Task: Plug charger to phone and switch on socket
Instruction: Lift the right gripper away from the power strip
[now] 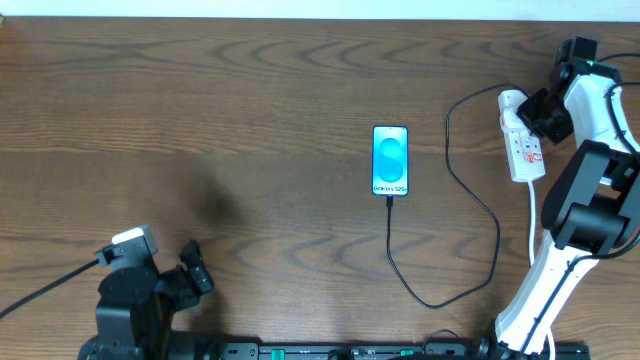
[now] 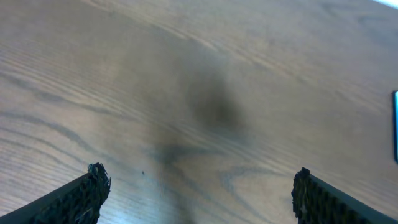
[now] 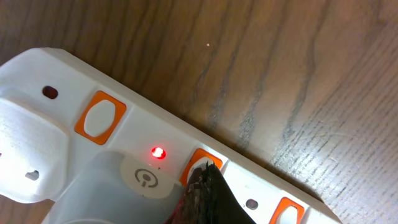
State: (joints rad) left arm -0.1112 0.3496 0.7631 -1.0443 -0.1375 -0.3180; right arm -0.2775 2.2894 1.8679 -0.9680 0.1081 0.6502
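Three views. Overhead: phone (image 1: 390, 160) mid-table, charger (image 1: 440, 298) at its lower edge; socket (image 1: 524, 150) far right, under the right gripper (image 1: 545, 113). Left wrist: left gripper (image 2: 199, 193) spread over the table (image 2: 186, 74). Right wrist: a fingertip (image 3: 208, 190) on an orange switch (image 3: 191, 160), red lamp (image 3: 158, 152) lit; jaw state unclear. The light, rigid socket likely slides, so press straight down.

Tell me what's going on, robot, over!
Left pincer open, holding nothing. Right pincer shut, tip on socket at orange switch, red light on. Charger in phone. Nothing in the way.
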